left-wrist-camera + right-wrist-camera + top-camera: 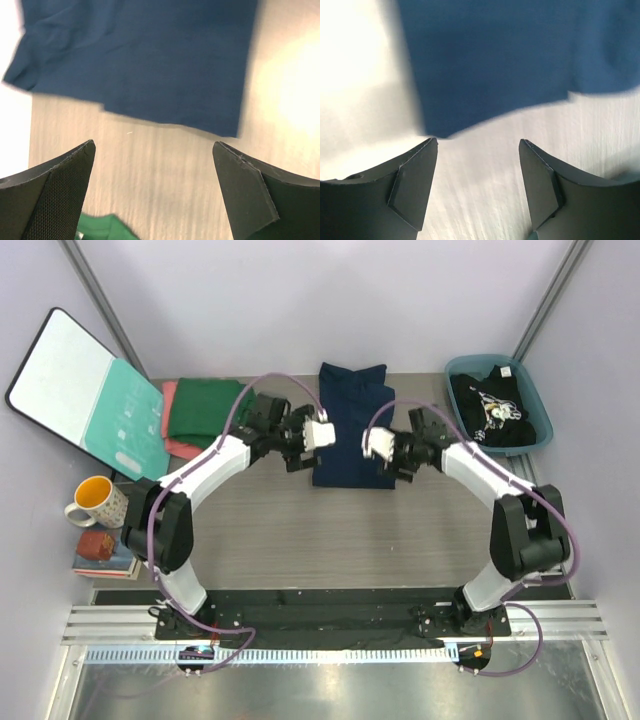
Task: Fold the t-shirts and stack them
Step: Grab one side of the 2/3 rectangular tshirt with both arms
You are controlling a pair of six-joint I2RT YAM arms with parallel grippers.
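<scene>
Robotics lab test cell, pale partition walls (330, 300) closing in a grey wood-grain table (330, 540), white left arm (215, 465) and right arm (482, 468) bolted to a black base plate (330, 602) on an aluminium rail (110, 625), purple cable (268, 377) loops, a mug (95, 502) and books (100, 554) at the left edge

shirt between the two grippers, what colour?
Plain navy blue. The t-shirt shows best in the top external view.

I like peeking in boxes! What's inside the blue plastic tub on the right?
A crumpled black cloth t-shirt with white print fills the blue plastic tub. Anything beneath it, and the tub's floor, is covered from view.
</scene>
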